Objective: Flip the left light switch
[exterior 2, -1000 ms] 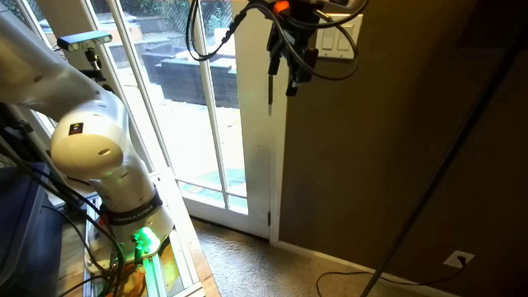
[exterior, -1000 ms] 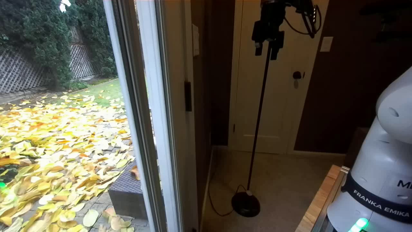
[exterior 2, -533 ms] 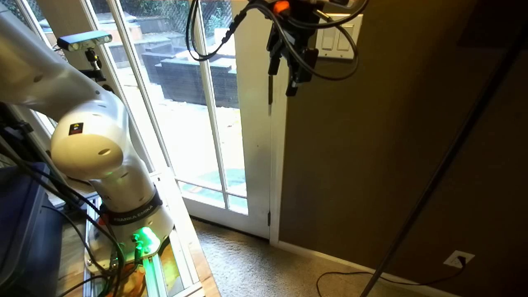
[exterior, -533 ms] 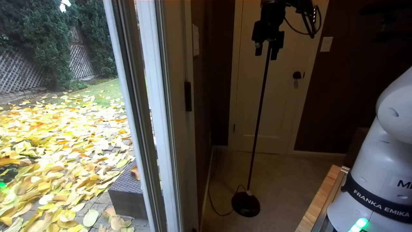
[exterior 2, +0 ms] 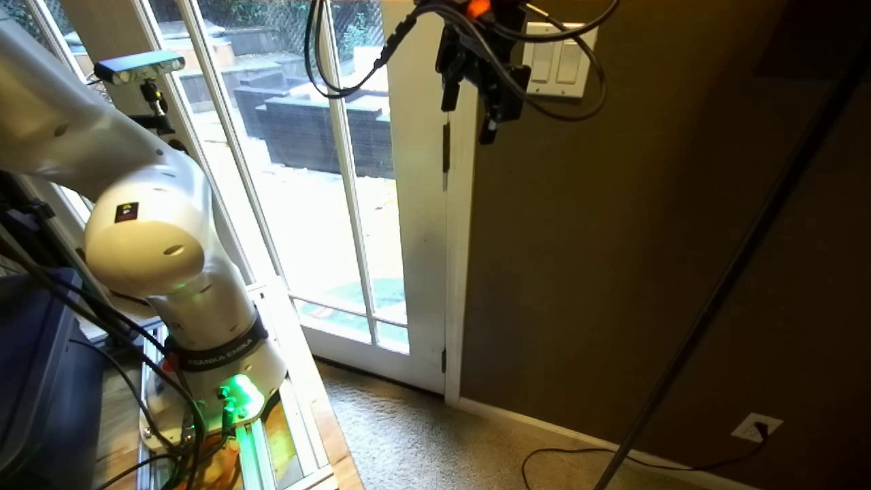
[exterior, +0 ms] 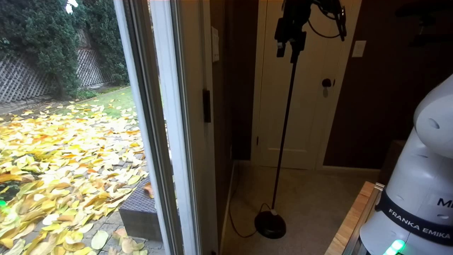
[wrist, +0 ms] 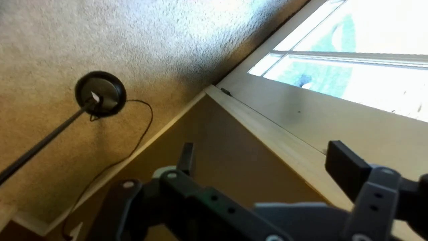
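A white wall plate with two rocker switches is mounted on the brown wall right of the glass door. Its left light switch is the rocker nearer the door frame. In an exterior view the plate is a narrow pale vertical strip, the left light switch. My gripper points downward, in front of and a little left of the plate in the other exterior view; its cable crosses the plate. It also shows against the white door. In the wrist view my gripper is open with nothing between the fingers; the switch is out of view there.
A lamp with a thin black pole and round base stands on the carpet; its cord runs to a wall outlet. A glass door and its frame border the brown wall. Another wall plate is beside the white door.
My gripper has moved slightly upward and tilted a little over the last half second. It shifted left in an exterior view. The fingers stay apart.
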Controlling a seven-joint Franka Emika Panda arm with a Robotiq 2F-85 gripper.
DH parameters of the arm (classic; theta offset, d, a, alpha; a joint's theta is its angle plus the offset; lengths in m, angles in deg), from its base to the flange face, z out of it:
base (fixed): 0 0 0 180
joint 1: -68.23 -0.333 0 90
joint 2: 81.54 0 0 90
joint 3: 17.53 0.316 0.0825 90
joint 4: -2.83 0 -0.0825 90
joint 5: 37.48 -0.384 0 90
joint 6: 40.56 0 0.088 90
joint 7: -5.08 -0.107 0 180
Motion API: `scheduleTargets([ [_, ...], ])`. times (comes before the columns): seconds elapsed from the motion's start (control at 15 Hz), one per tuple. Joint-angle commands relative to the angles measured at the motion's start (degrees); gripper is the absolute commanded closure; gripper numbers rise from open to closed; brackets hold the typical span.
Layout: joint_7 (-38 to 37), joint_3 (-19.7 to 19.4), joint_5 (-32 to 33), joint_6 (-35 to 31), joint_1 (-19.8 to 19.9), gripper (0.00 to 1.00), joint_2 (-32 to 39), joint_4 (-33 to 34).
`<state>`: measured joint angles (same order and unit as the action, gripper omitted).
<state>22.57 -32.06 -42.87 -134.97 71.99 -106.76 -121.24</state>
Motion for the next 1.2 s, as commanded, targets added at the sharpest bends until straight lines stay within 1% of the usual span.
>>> scheduleTargets([
  [0.0,6.08,2.07,-1.59,-2.75,-2.0,0.0,-1.48,1.39],
  [0.13,8.86,2.97,-1.65,-6.02,-3.48,0.01,-0.92,2.77],
  [0.2,10.13,3.45,-1.13,-8.61,-4.09,0.26,-0.36,3.36],
  [0.33,13.05,3.87,-0.34,-13.76,-5.13,0.28,0.29,4.03],
  [0.6,19.63,2.43,-4.43,-27.29,-7.86,0.56,1.04,2.92],
  [0.67,15.77,3.89,-1.78,-22.95,-6.33,0.39,0.18,2.87],
  [0.8,17.54,3.59,-2.74,-25.98,-6.79,0.52,0.82,2.86],
  [0.87,17.9,3.52,-2.9,-26.39,-6.8,0.56,1.01,2.86],
  [1.0,18.18,3.48,-2.98,-26.49,-6.79,0.56,1.05,2.86],
  [1.07,19.05,3.05,-3.75,-26.45,-7.15,0.81,1.47,2.48],
  [1.13,19.91,2.72,-4.7,-28.05,-7.58,0.82,2.13,1.93],
])
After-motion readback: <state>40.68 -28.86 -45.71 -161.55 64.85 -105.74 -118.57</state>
